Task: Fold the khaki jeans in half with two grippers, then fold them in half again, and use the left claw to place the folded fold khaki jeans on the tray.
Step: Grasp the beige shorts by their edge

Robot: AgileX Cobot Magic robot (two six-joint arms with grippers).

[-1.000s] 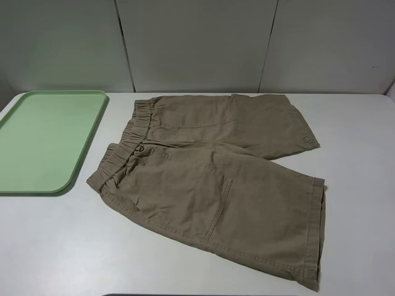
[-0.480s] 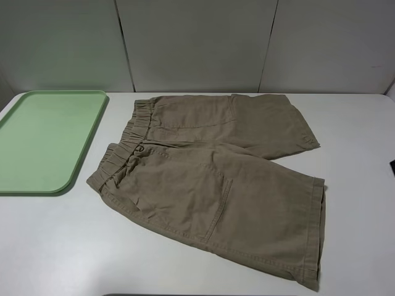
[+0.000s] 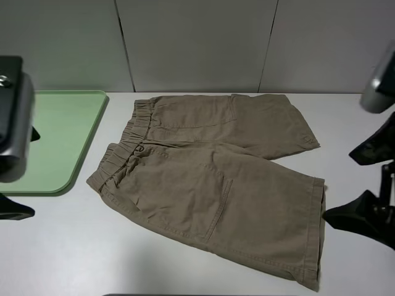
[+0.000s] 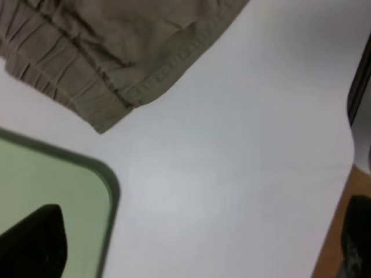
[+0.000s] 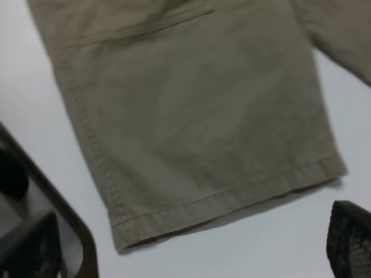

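I have the khaki jeans (image 3: 210, 179) spread flat on the white surface (image 3: 92, 259), with the gathered waistband (image 3: 126, 145) towards the tray (image 3: 68, 135) and the 2 legs fanned out towards the right. Nothing is folded yet and neither claw touches the cloth.

The left claw (image 4: 203, 231) is released. Its wrist view shows its 2 dark fingers far apart, hanging over bare surface beside the tray's rounded corner, with the near waistband corner (image 4: 104, 113) a little way off. The right claw (image 3: 338, 186) is also spread wide and holds nothing. It sits just off the hem of the near leg (image 5: 232, 202).

The grip worries me most. The cloth is doubled, so a shallow pinch at the hem or waistband may lift only the top layer, and the jeans would balloon open instead of folding.

The second risk is skew. The legs lie in a V, not parallel. If my 2 claws lift at different heights or speeds, I expect the near leg to land crooked on the far one, and every later fold would carry that error.

On the left, the tray rim is close to where I must come down. A careless descent could clip it and shove the tray.

The puckered elastic is thick, and it may slip out of a light clench.
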